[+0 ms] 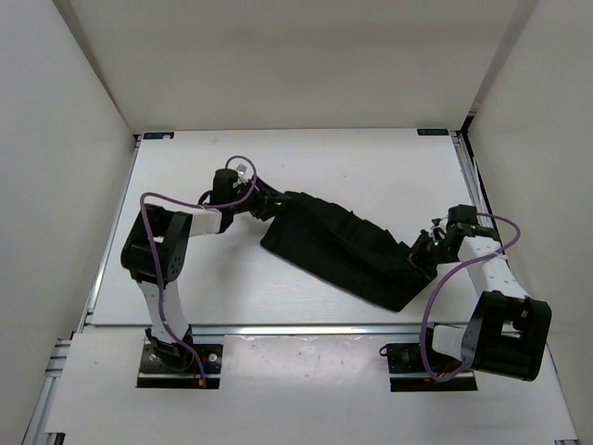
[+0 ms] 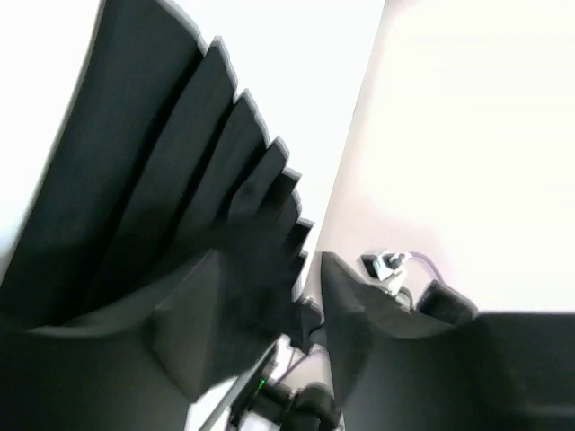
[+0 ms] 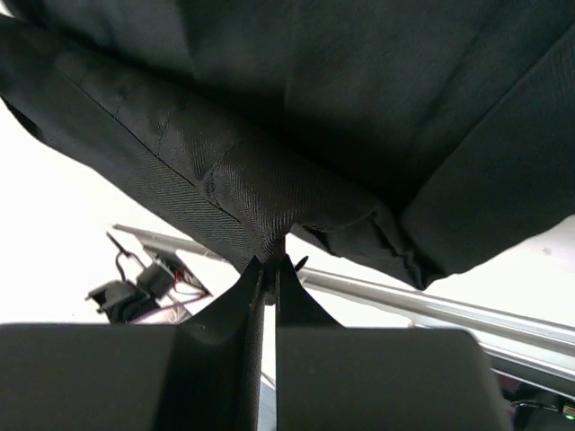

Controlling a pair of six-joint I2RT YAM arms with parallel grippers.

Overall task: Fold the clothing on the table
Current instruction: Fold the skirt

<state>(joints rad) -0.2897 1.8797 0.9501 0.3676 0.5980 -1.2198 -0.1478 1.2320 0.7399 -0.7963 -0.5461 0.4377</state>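
Right jaws pinch the clothing (image 1: 343, 246); left jaws stand spread (pleats (image 2: 225, 180) close by). Back left out level, dragging nothing.

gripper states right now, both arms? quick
Left gripper: open, fingers apart, nothing clamped.
Right gripper: shut on a fold of the soft black pleated fabric garment.

A soft black pleated fabric garment (image 1: 343, 246) lies diagonally across the middle of the large flat white surface (image 1: 371, 167). The left end effector (image 1: 269, 206) sits at its far-left end; the right end effector (image 1: 422, 252) pinches its near-right corner, towards the surface's near edge.
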